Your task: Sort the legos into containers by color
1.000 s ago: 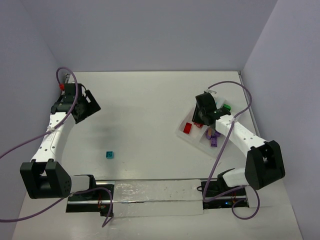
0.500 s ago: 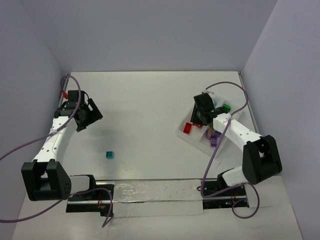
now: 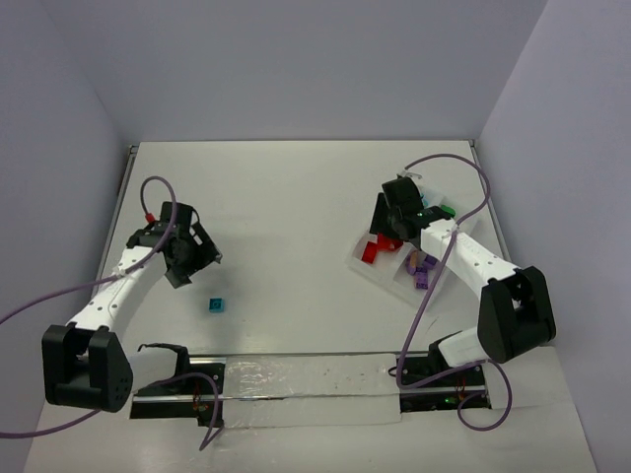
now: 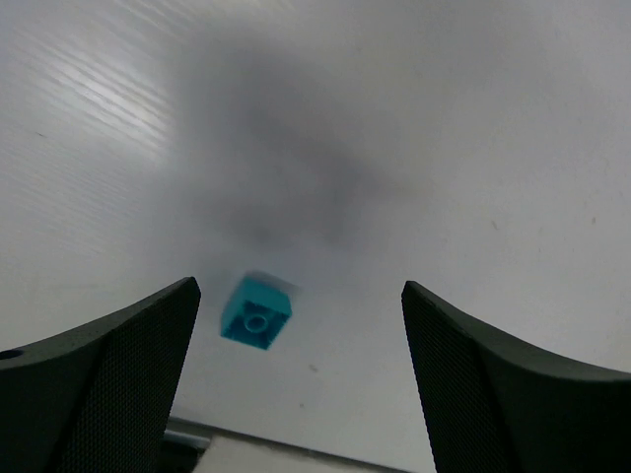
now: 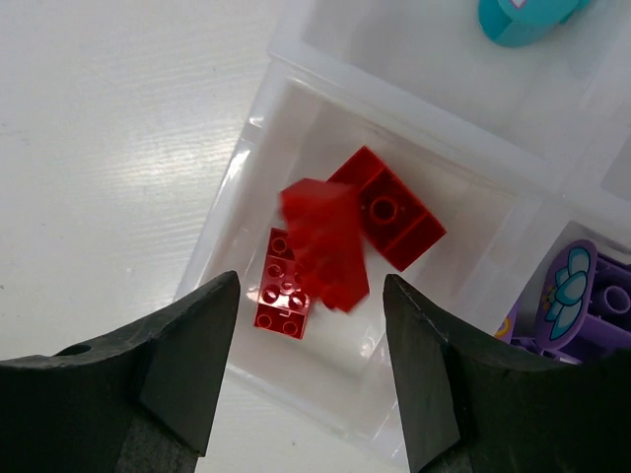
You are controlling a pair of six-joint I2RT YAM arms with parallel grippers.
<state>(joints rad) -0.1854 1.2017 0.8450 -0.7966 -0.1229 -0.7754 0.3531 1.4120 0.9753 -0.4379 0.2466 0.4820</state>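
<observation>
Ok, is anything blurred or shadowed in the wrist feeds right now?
Right wrist view: one red brick is smeared by motion blur between the right gripper's open jaws; the other red bricks are sharp. Left wrist view: the teal brick looks slightly soft, just below a broad dark shadow on the table. Top view: sharp, evenly lit.

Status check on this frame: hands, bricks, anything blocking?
Left hand open, hovering over lone teal brick on table. Right hand open above red compartment, red brick blurred, apparently dropping. Nothing blocking either.
</observation>
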